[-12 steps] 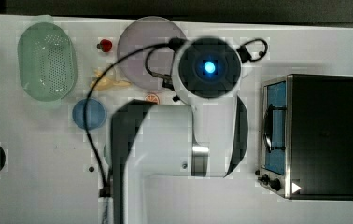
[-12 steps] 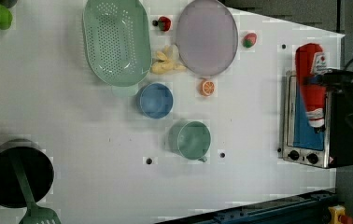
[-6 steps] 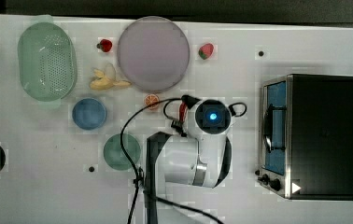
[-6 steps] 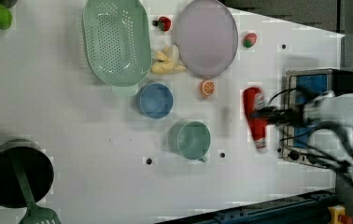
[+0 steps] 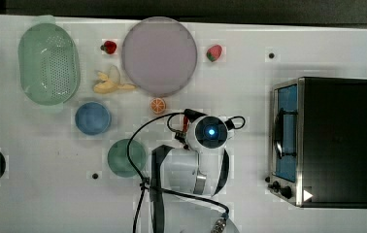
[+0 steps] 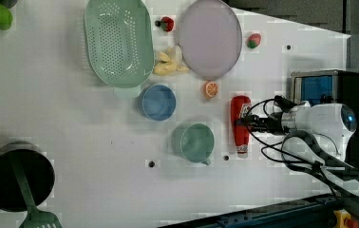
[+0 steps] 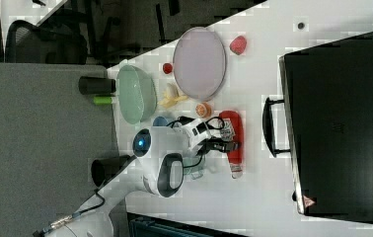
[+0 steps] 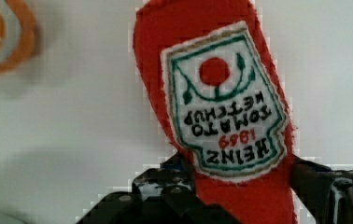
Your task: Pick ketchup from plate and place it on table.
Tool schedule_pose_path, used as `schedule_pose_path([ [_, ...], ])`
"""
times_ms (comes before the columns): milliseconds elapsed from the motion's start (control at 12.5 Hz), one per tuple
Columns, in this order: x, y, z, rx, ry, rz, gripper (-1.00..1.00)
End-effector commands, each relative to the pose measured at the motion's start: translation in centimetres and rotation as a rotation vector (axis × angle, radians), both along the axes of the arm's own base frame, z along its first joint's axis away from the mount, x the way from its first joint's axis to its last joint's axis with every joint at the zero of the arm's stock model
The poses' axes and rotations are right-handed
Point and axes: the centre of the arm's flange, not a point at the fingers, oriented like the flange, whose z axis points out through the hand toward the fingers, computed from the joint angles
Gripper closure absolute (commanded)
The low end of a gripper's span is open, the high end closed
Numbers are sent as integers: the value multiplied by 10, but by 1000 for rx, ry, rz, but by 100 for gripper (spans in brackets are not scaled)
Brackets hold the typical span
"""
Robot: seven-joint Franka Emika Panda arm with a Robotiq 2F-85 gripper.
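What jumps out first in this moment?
A red ketchup bottle with a Heinz label sits clamped in the gripper, low over the white table, to the right of the green cup in the left view. The big lilac plate holds nothing; an orange slice lies just off its rim.

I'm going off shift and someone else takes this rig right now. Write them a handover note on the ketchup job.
Gripper: shut on the red soft ketchup bottle with the white Heinz label, gripping it around its middle.
Bottle: lengthwise over the white tabletop, in the left view below and to the right of the large round lilac-grey plate, well apart from it.
Done: the bottle is off the plate and out over the table.
Left: I cannot tell whether the bottle already rests on the table. Probably lower it if needed, open the gripper, then withdraw the arm.
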Motion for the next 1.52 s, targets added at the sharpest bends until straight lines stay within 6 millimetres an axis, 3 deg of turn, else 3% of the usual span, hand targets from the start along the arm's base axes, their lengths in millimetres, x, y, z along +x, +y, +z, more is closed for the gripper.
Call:
schedule_pose_path([
  [80,30,1,39,-8,-141,19,-54],
  [240,37,5,55,-9,-176,25,-98],
  [640,63,8,164,-7,-227,-179,-100],
  [960,65,14,268,-9,-144,-474,-100],
  [1200,67,21,343,-11,-135,-545,-100],
  [1520,61,16,398,-34,-97,-580,-100],
])
